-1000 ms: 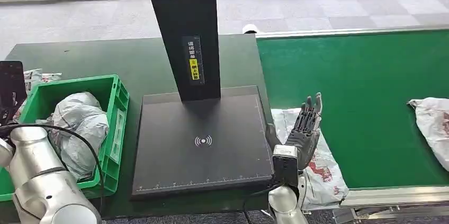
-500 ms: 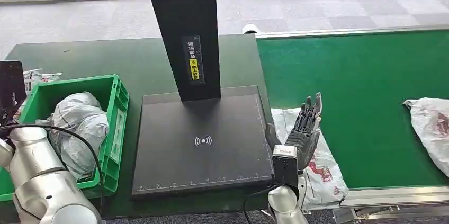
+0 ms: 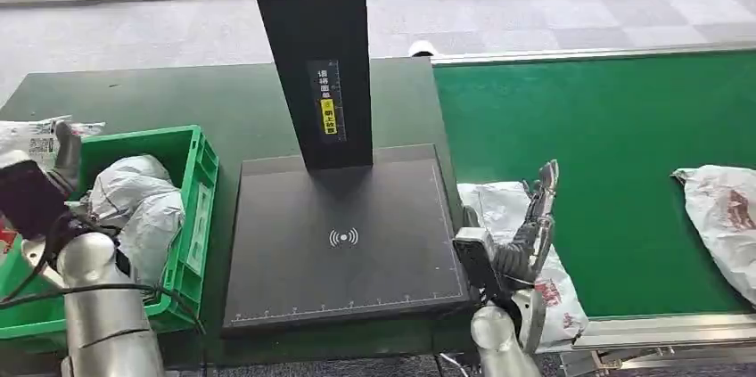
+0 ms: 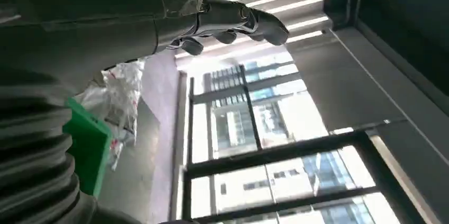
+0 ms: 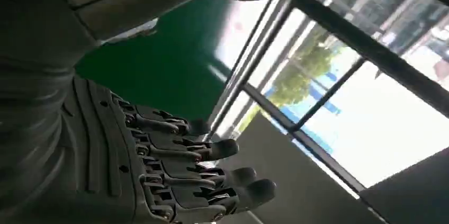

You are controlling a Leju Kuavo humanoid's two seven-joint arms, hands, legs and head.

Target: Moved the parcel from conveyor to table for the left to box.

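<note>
Across the right half of the frame runs the green conveyor (image 3: 624,172); at its lower left edge lies a white parcel (image 3: 499,208), under my empty right hand (image 3: 533,234), fingers spread; my left hand (image 3: 40,185), low left, is empty too.

The right hand (image 3: 533,225) was held up on its edge with its fingers (image 5: 212,150) straight, apart and empty. The left hand (image 3: 53,163) was raised too, its fingers (image 4: 249,23) curled a little, nothing held.
</note>
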